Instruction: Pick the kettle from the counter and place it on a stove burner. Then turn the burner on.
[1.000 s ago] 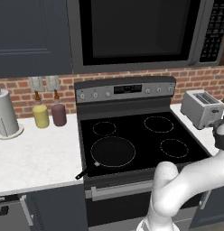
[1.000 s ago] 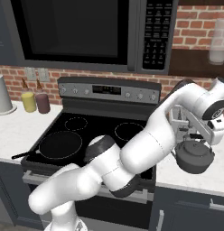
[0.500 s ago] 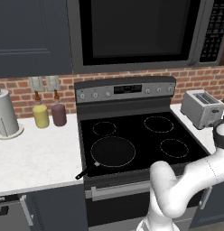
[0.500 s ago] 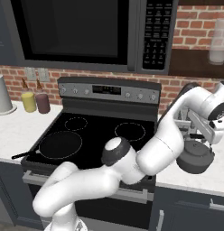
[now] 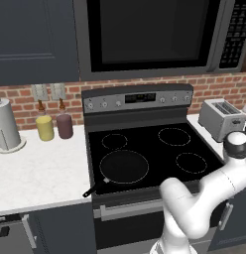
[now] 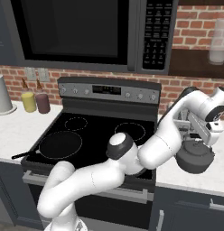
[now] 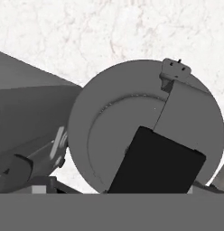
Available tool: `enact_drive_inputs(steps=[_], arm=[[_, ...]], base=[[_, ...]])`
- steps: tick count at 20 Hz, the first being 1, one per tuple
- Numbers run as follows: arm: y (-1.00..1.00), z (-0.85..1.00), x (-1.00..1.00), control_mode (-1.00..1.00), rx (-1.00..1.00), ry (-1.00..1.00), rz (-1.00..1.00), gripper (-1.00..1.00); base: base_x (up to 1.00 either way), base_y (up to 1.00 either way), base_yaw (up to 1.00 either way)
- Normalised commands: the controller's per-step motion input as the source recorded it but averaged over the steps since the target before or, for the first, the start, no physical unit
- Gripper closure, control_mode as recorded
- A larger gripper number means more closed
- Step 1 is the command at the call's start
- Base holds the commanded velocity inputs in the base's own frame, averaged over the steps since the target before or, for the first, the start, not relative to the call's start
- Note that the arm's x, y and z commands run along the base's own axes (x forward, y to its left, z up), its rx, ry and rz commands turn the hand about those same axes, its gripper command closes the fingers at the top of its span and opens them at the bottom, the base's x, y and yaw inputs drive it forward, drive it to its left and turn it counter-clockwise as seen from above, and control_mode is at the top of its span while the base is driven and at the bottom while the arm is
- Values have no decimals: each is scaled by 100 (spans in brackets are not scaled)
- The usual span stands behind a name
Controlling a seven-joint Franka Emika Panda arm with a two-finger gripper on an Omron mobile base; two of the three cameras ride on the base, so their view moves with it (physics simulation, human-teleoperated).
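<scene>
The dark grey kettle [image 6: 195, 158] stands on the white counter [image 6: 212, 179] right of the stove. My gripper [image 6: 205, 138] hangs directly over it, jaws open, close above the arched black handle. From the hand view I look straight down on the kettle's round top [image 7: 109, 135], with the handle [image 7: 155, 163] large and near at the bottom and speckled counter [image 7: 109, 36] around it. I see nothing held. The black glass cooktop carries thin white burner circles; the mid-sized stove burner [image 5: 191, 162] at the front right is bare, as is the rear right one [image 6: 130, 131].
A silver toaster [image 5: 221, 118] sits just behind the kettle, against the brick wall. A black frying pan sits at the front left of the cooktop. Left of the stove stand a yellow bottle [image 5: 45, 127], a maroon bottle [image 5: 64, 124] and a tall pale cylinder [image 5: 6, 126]. A microwave hangs overhead.
The hand has come down a little closer to the kettle's handle and the arm's elbow has swung right. The kettle has stayed in place.
</scene>
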Motion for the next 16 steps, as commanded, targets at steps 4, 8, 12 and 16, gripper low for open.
enact_drive_inputs(steps=[4,8,12,16], arm=[[0,-13,10,-100,0,0,-3,100],[0,0,0,-100,0,0,0,100],[0,1,-2,-100,0,-2,0,100],[0,11,-23,-100,3,-13,0,100]], base=[[0,0,0],[0,0,0],[0,0,0],[0,0,0]])
